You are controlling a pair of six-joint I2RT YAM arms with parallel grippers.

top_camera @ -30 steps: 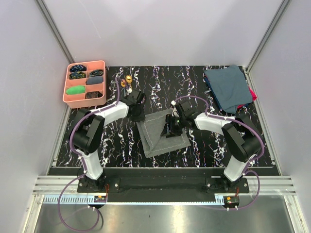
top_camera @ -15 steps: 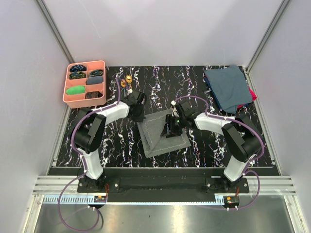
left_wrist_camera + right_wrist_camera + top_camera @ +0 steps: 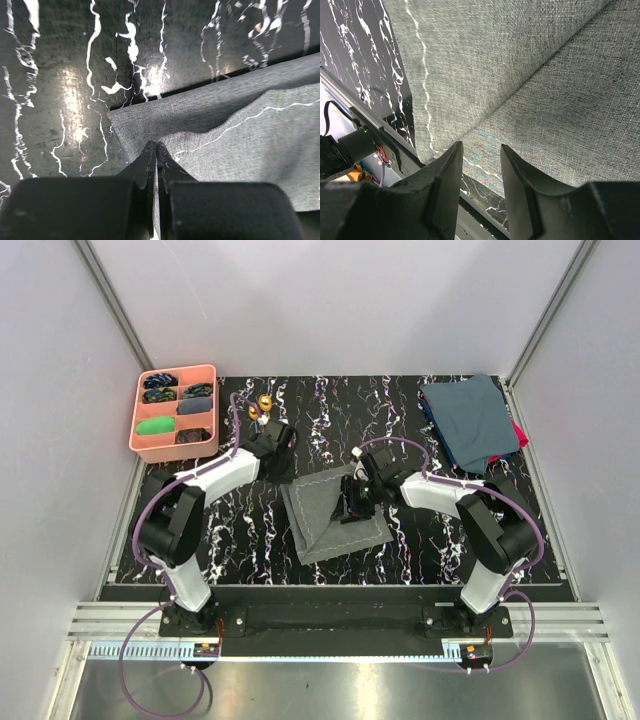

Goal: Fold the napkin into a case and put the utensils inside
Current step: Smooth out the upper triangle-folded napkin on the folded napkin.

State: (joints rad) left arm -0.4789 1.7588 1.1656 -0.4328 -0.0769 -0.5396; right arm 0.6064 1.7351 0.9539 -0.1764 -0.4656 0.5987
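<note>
Since the top view hides the fingertips, both gripper states go by the wrist views. Left gripper (image 3: 156,146): jaws fully closed, tips meeting right on the napkin (image 3: 335,518) close to its 10 o'clock corner. A pinch of grey cloth looks caught between them, though the tips hide the exact bite. Cloth just past the tips is humped up with a shadow under it, and a pale hem stitch runs off toward 3 o'clock in that view. Right gripper (image 3: 481,146): fingers (image 3: 445,175) part-way apart, nothing between them, held low over the napkin's 3 o'clock half. Cannot tell if it touches the cloth or sits just above it. Its wrist view shows two layers of grey weave, the upper one ending in a straight diagonal edge over the lower.

Napkin lies about the centre of the table (image 3: 340,410), slightly toward 6 o'clock, skewed and not square to the edges. Partly folded, not yet a narrow case.

Utensils (image 3: 259,406): two small gold pieces on the bare black marble-pattern top, at 11 o'clock from the napkin and apart from it, just beyond the left arm's wrist. Neither gripper has them.

Pink tray (image 3: 214,410) sits at the 10 o'clock corner, with small items in its compartments too small to name. Teal cloths (image 3: 465,420) are stacked at the 2 o'clock corner, a bit of red showing under their 3 o'clock edge.
</note>
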